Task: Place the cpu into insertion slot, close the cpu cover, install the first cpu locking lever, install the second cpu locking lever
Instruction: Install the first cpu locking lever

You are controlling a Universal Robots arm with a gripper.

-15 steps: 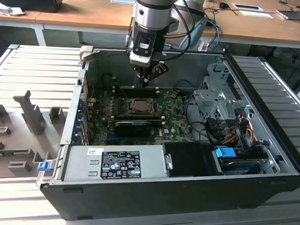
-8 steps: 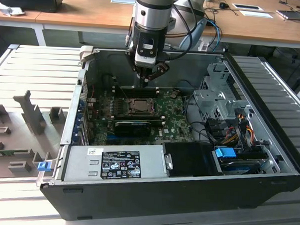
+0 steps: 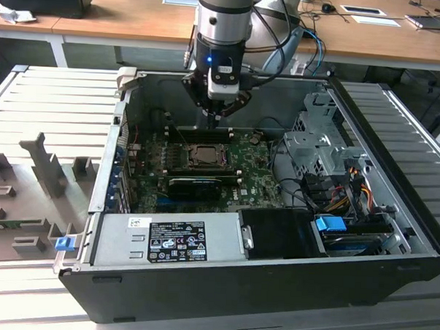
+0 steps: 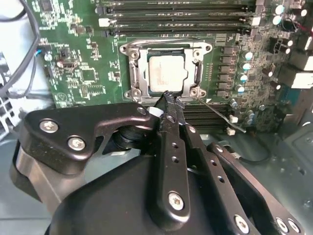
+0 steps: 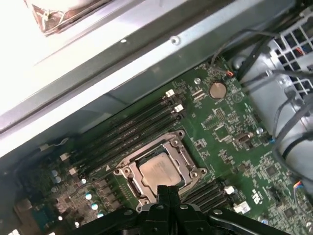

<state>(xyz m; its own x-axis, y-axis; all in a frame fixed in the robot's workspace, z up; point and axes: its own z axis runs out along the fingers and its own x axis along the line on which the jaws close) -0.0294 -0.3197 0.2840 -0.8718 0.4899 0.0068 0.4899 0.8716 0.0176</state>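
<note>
Desks (image 3: pixel 102 14) behind; computer case (image 3: pixel 274 266) open.
Both wrist views show me the cpu (image 4: pixel 167 73) seated in the insertion slot (image 4: pixel 128 92), the gripper (image 4: pixel 168 98) well above it, fingers pressed together; they hold nothing.

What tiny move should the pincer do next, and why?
Probably slide sideways and down onto the thin lever and push it down. The chip already sits under the metal frame. The shut pincer is well above the frame, and that lever sticks out, seemingly unlatched.
</note>
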